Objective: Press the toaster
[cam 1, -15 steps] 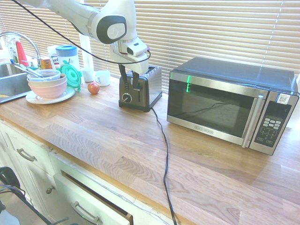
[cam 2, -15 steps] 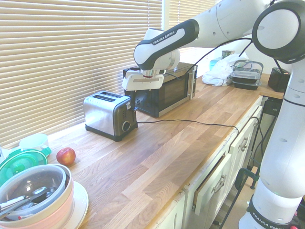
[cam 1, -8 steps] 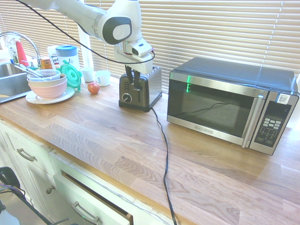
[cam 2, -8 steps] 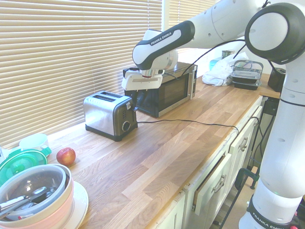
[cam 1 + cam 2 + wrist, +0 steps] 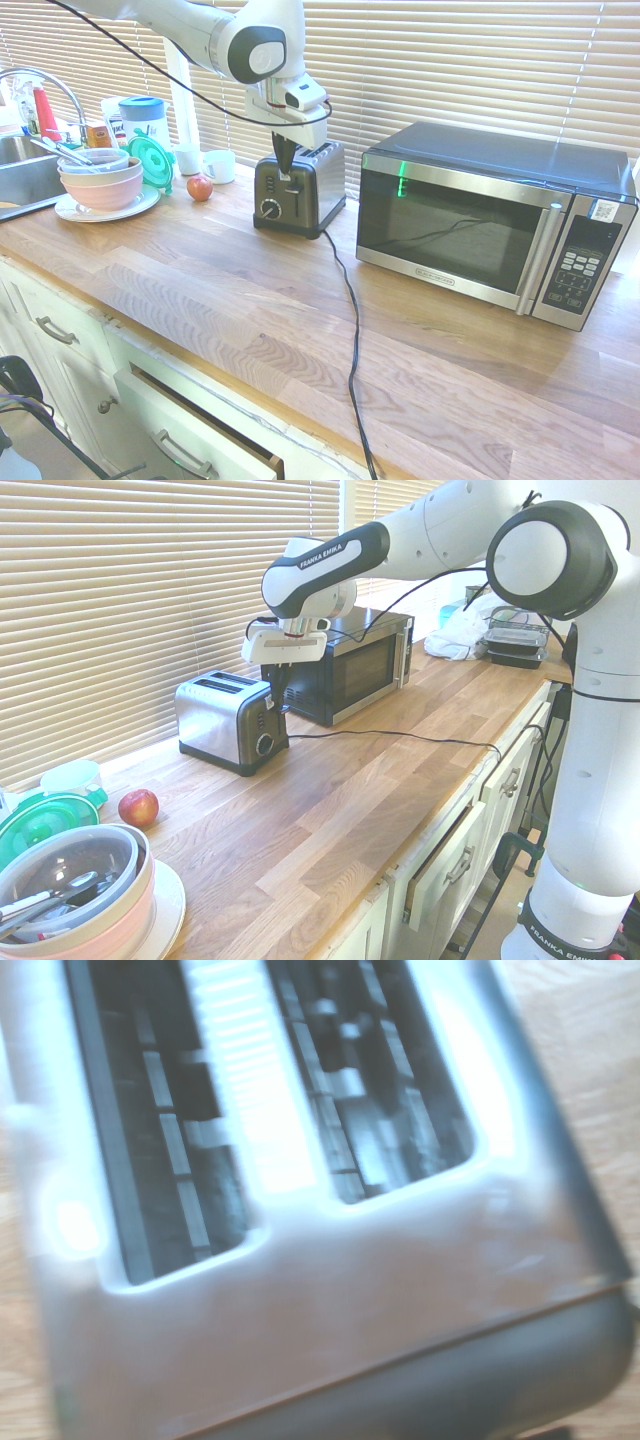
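The toaster (image 5: 300, 190) is a small steel box with a black front and a round dial; it stands on the wooden counter in front of the blinds. From the other side the toaster (image 5: 222, 718) shows its brushed steel flank. My gripper (image 5: 285, 173) points straight down at the upper part of the black front, fingers shut into one narrow point with nothing between them. Its tips (image 5: 281, 702) hang beside the front lever slot; I cannot tell whether they touch it. The wrist view is filled by the blurred toaster top (image 5: 300, 1290) and its two slots.
A steel-and-black microwave (image 5: 490, 225) stands right of the toaster. The toaster's black cord (image 5: 352, 330) runs across the counter to its front edge. To the left are an apple (image 5: 200, 187), stacked bowls (image 5: 100, 182) on a plate, a white mug (image 5: 219, 165) and the sink (image 5: 20, 170).
The fingers, spread apart a second ago, have come together. The hand has shifted a little sideways in front of the toaster.
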Robot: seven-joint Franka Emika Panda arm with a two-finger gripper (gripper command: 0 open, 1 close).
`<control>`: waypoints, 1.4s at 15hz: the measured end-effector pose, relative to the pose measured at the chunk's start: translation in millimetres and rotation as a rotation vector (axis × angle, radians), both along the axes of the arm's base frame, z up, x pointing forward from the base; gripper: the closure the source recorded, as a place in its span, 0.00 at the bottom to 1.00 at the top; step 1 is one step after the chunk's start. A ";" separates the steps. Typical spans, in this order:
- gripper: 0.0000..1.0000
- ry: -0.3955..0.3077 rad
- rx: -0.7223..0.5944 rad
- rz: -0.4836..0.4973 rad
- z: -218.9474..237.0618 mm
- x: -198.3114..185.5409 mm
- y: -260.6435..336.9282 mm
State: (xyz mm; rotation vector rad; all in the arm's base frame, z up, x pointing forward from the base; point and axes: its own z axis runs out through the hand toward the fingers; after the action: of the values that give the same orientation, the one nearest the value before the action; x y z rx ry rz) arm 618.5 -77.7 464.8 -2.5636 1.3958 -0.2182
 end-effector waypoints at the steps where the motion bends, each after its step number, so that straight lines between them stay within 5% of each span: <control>1: 1.00 0.003 0.005 -0.003 -5.6 0.4 -8.4; 21: 1.00 0.043 0.014 0.005 -46.0 13.1 -11.5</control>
State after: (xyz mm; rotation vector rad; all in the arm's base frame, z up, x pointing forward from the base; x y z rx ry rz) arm 631.6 -89.2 418.8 -2.5753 1.4008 -0.1528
